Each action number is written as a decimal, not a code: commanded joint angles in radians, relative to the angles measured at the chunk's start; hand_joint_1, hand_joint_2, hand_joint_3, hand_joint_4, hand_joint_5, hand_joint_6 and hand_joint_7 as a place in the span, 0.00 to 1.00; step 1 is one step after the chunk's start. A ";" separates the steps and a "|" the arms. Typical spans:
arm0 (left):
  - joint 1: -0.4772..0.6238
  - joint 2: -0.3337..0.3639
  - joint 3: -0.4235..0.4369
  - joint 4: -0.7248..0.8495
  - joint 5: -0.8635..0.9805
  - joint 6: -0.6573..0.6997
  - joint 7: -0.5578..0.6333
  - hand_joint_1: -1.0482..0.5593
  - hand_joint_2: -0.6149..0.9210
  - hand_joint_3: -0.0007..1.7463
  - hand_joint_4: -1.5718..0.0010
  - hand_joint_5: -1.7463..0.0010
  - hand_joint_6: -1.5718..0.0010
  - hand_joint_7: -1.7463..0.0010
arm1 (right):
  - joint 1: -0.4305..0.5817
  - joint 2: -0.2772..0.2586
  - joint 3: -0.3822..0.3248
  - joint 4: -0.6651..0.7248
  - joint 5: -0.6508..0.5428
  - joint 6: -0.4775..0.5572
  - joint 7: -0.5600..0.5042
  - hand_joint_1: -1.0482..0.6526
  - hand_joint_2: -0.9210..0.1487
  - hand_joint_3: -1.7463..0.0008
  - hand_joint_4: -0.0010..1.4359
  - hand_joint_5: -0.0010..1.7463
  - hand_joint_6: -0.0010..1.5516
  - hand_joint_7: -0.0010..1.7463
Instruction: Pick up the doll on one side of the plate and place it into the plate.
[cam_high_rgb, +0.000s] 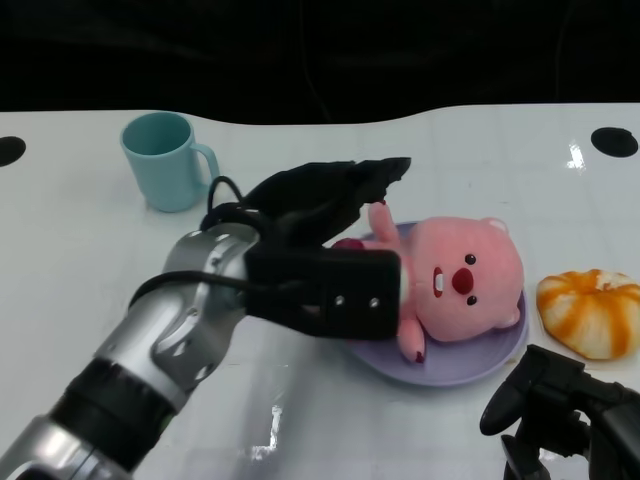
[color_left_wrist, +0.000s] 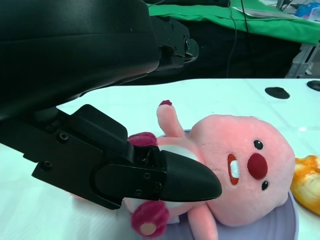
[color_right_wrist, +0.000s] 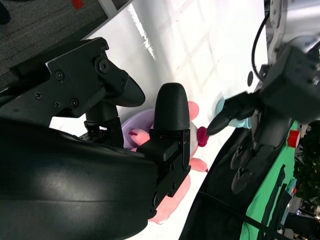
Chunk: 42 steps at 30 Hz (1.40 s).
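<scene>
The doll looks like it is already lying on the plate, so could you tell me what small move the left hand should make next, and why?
Probably lift the left hand up and back toward the robot. The doll already lies on the purple plate, and the fingers look spread above its lower body rather than closed on it, so nothing remains to carry. The right hand rests idle near the table edge.

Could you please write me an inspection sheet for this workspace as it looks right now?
Surface: white table, glossy, with dark round marks at its far corners.
Job's things: pink doll lies on its back in the purple plate.
Clutter: teal mug at the far left; orange-and-white striped item right of the plate.
Hands: left hand at the doll's body, fingers spread above it, not gripping it; right hand low at the near right, holding nothing, fingers apart.
Cables: black cable looping at the left wrist.
Surroundings: dark beyond the table; green cloth in the left wrist view.
</scene>
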 joint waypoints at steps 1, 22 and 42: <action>0.056 0.053 0.035 -0.084 -0.015 -0.012 -0.022 0.02 1.00 0.23 0.99 0.99 0.98 0.99 | -0.005 -0.004 -0.005 -0.002 0.004 -0.004 -0.005 0.60 0.26 0.39 0.41 1.00 0.31 0.89; 0.542 0.030 0.318 -0.221 -0.404 -0.394 0.159 0.50 0.99 0.06 0.75 0.52 0.57 0.92 | -0.010 -0.008 0.000 -0.005 0.006 0.005 0.000 0.58 0.28 0.38 0.41 1.00 0.31 0.89; 0.856 -0.043 0.372 -0.720 -0.730 0.231 0.097 0.62 0.72 0.75 0.51 0.01 0.54 0.15 | -0.011 -0.006 -0.005 -0.011 0.014 0.016 0.003 0.57 0.29 0.38 0.41 1.00 0.32 0.88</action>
